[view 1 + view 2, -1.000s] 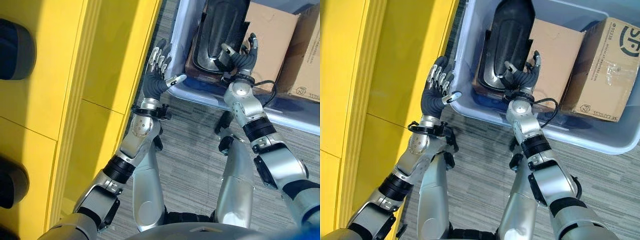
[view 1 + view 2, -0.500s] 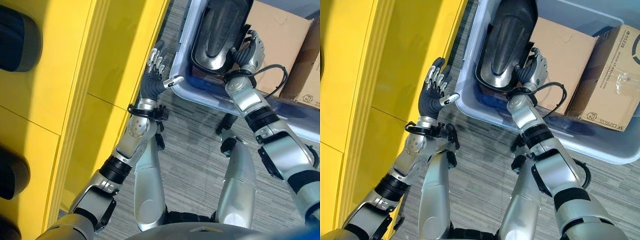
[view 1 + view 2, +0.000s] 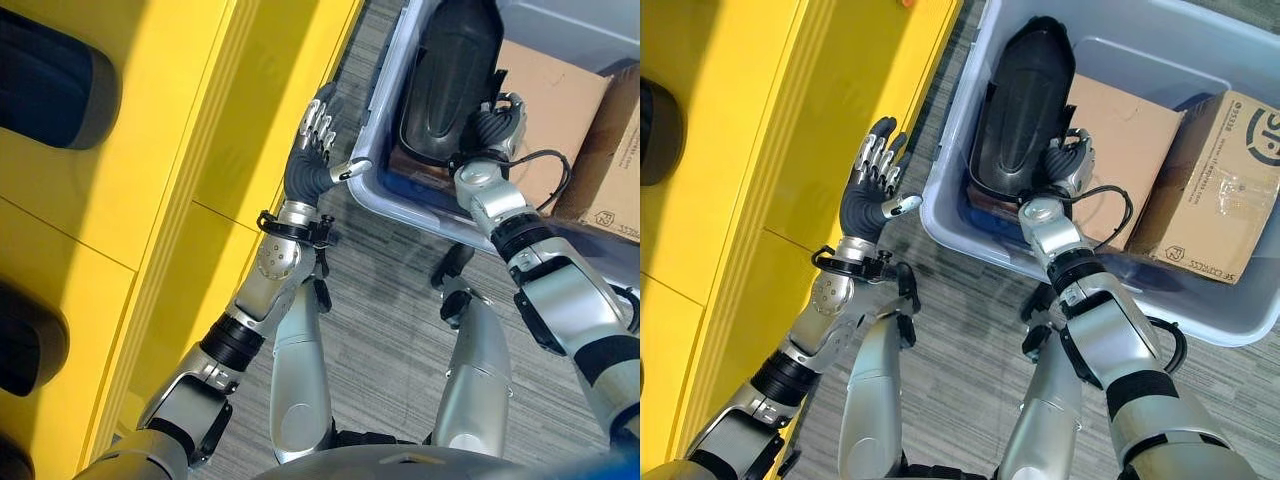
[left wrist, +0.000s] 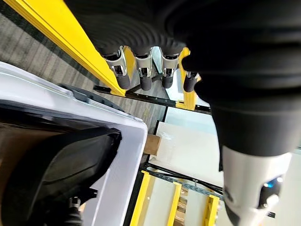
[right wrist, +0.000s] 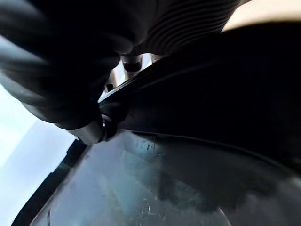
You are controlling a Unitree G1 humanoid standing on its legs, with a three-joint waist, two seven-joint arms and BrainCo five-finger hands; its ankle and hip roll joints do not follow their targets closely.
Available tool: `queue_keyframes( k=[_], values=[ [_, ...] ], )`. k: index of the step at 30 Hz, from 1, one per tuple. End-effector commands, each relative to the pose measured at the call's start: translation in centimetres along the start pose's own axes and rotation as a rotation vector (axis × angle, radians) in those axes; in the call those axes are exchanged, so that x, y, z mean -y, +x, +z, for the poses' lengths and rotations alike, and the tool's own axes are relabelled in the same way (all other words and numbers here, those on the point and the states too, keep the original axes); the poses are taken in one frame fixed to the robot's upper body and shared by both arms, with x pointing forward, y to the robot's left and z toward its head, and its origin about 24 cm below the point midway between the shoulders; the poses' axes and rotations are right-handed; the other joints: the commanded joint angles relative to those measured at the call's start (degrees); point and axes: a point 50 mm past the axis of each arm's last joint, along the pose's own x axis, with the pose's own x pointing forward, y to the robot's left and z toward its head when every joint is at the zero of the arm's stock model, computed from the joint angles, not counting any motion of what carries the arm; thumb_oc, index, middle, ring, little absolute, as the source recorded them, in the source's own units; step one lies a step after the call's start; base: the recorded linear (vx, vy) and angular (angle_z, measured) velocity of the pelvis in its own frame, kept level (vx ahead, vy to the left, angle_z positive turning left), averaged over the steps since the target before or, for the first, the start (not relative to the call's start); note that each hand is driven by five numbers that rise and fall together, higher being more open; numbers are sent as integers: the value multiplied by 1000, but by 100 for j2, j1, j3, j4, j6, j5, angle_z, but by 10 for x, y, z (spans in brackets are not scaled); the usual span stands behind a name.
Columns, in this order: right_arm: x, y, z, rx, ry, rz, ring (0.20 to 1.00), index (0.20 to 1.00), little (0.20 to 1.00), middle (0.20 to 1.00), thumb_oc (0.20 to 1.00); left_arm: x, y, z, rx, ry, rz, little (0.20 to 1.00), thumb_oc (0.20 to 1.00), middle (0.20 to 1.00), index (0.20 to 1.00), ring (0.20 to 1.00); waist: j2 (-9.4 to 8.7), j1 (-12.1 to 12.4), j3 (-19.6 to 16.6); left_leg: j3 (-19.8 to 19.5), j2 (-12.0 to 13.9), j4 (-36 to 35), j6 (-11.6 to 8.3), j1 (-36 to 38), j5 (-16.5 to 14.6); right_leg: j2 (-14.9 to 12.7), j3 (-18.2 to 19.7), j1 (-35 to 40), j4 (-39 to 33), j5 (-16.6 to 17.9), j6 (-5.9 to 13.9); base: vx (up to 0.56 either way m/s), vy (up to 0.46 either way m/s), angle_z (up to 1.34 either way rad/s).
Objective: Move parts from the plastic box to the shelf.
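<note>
1. Floor of grey striped carpet (image 3: 960, 330) lies nearest, with the yellow shelf (image 3: 760, 150) running along the robot's left side.
2. Left hand (image 3: 872, 195) hangs in the gap between the shelf and the plastic box (image 3: 950, 205), fingers straight and slightly spread, thumb pointing toward the box's near corner, holding nothing.
3. Right hand (image 3: 1065, 165) reaches over the box's near wall and rests against the lower right edge of the black moulded part (image 3: 1025, 105); its fingers look curled at that edge, but whether they actually grip it cannot be told.
4. Black part lies lengthwise inside the box, resting on a brown carton beneath it, beside two cardboard cartons (image 3: 1120, 150) farther right.
5. Judged by its glossy, rigid shell, the part is probably stiff, fairly light and slippery; a firm hold on its rim, with the second hand supporting the opposite side, seems safest.
</note>
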Motion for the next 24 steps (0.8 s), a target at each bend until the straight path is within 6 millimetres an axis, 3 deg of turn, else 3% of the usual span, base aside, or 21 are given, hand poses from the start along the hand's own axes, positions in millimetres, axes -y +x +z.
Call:
queue_keyframes(
  k=[1,3,6,9,10,11,13,17,20,24],
  values=[
    [-31,-41,-64,-277,93,138,200,200,200,200,200,18,5,32,193,-15,-105,1000,1000,1000,1000,1000,308,144,361,542,-331,-360,62,135,124,133,-3,221,560,-485,385,-18,-30,-14],
    [-28,-38,-57,-208,105,108,200,200,200,200,200,18,5,35,202,-23,-110,1000,1000,1000,1000,1000,310,109,361,564,-337,-415,64,291,126,156,30,345,457,-454,394,-20,-36,-24],
    [-17,-34,-21,134,115,-10,200,200,200,200,200,20,3,40,224,-34,-120,1000,1000,1000,1000,1000,313,20,361,629,-340,-522,70,609,119,211,99,593,260,-402,431,-22,-35,-13],
    [-17,-44,8,328,117,-47,200,200,200,200,200,23,1,43,236,-46,-110,1000,1000,1000,1000,1000,320,-76,361,688,-367,-638,80,882,115,266,170,787,124,-391,452,-15,33,-19],
    [-14,-57,26,484,138,-61,200,200,200,200,200,25,-1,43,229,-81,-107,1000,1000,1000,1000,1000,306,-193,361,790,-358,-720,92,1126,102,289,235,956,81,-432,458,-10,79,-12],
    [-13,-61,33,531,146,-62,200,200,200,200,200,26,-1,43,221,-106,-106,1000,1000,1000,1000,1000,297,-249,361,819,-348,-723,100,1201,87,299,262,1019,63,-448,458,-12,64,-12],
    [-10,-72,50,694,94,-95,200,200,200,200,200,30,0,35,114,-307,-160,1000,1000,1000,1000,1000,281,-346,361,895,-320,-736,105,1351,73,296,298,1127,53,-470,462,3,21,-13],
    [-8,-85,69,832,76,-102,200,200,200,200,200,39,-1,27,24,-519,-217,1000,1000,1000,1000,1000,285,-455,361,987,-308,-790,102,1521,73,319,339,1229,11,-474,476,9,21,-9],
    [-1,-96,92,1013,64,-148,200,200,200,200,200,42,2,22,-52,-525,-145,1000,1000,1000,1000,1000,276,-578,361,1116,-269,-855,88,1748,78,355,415,1379,-125,-440,483,23,4,-20],
    [7,-103,106,1106,98,-172,200,200,200,200,200,33,4,22,-57,-530,-63,1000,1000,1000,1000,1000,279,-638,361,1175,-249,-858,69,1874,56,379,454,1460,-174,-465,479,12,-7,-15]
  ],
)
